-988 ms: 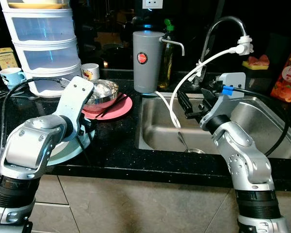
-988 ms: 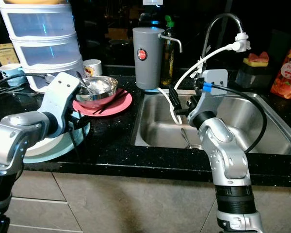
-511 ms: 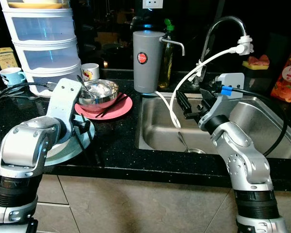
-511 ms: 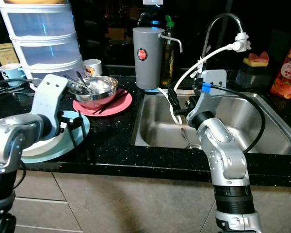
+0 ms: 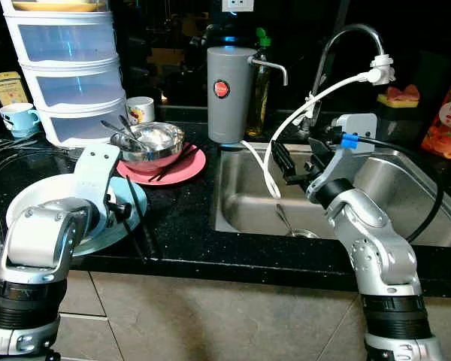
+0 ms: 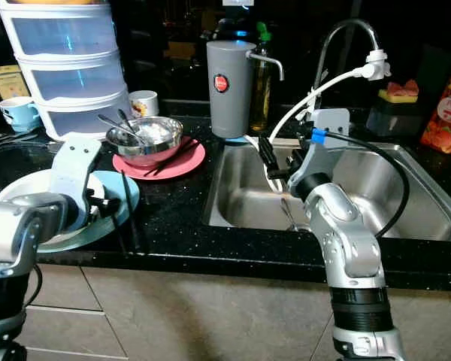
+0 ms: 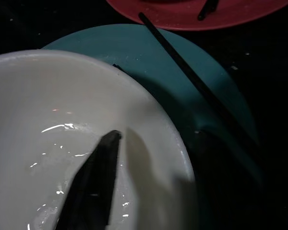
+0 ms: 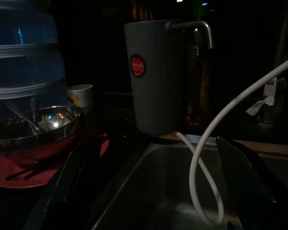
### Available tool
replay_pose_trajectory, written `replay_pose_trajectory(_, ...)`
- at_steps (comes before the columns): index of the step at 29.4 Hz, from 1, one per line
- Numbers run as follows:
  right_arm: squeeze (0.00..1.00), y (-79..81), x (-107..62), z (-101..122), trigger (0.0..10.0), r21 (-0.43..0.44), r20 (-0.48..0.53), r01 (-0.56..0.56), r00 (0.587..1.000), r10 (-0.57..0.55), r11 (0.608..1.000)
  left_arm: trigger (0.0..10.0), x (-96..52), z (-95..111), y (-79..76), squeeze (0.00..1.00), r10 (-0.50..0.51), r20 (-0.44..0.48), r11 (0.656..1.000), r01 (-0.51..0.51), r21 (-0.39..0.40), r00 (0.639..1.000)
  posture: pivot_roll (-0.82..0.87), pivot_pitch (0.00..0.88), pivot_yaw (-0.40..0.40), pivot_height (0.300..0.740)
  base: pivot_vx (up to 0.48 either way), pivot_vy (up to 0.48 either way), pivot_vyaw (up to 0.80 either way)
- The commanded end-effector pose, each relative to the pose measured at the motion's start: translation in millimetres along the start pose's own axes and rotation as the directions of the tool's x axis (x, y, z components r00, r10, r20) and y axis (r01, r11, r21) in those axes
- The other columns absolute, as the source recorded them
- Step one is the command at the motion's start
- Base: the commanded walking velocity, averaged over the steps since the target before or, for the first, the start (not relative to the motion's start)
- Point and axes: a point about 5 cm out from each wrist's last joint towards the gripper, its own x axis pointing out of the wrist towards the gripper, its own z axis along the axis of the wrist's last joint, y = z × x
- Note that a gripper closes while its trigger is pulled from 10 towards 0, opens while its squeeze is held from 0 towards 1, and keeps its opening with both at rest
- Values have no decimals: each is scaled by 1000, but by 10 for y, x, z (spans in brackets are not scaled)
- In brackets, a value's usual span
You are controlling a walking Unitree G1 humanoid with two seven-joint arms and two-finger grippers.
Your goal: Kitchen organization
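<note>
A white bowl (image 5: 30, 201) rests on a teal plate (image 5: 131, 219) at the counter's front left. My left gripper (image 5: 112, 195) is open over them. One finger (image 7: 93, 187) lies above the white bowl's inside, and the other finger (image 7: 201, 91) crosses the teal plate outside its rim. Behind stands a pink plate (image 5: 188, 167) with a steel bowl (image 5: 152, 143), spoons in the bowl and dark chopsticks (image 5: 173, 162) beside it. My right gripper (image 5: 289, 162) hovers open at the left end of the sink (image 5: 406, 188), holding nothing.
A grey water dispenser (image 5: 228, 94) and a white hose (image 5: 286, 135) from the faucet (image 5: 346, 37) are close to the right gripper. A spoon (image 5: 284, 220) lies in the sink. A plastic drawer tower (image 5: 68, 68) and two cups (image 5: 140, 109) stand at the back left.
My left arm has drawn back and down toward the counter's front, uncovering the white bowl and the steel bowl. The right arm has hardly moved.
</note>
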Motion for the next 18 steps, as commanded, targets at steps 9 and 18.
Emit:
replay_pose_trajectory(9,0,-14,13,4,10000,11,3,1,1000,-1,1000,0,21,-27,11,0,34,16,999,-35,38,999,104,113,-20,740,0,0,0)
replay_pose_trajectory(18,0,-10,19,2,10000,13,3,3,1000,-3,1000,0,-22,164,36,0,74,158,988,-93,122,985,103,112,-20,740,0,0,0)
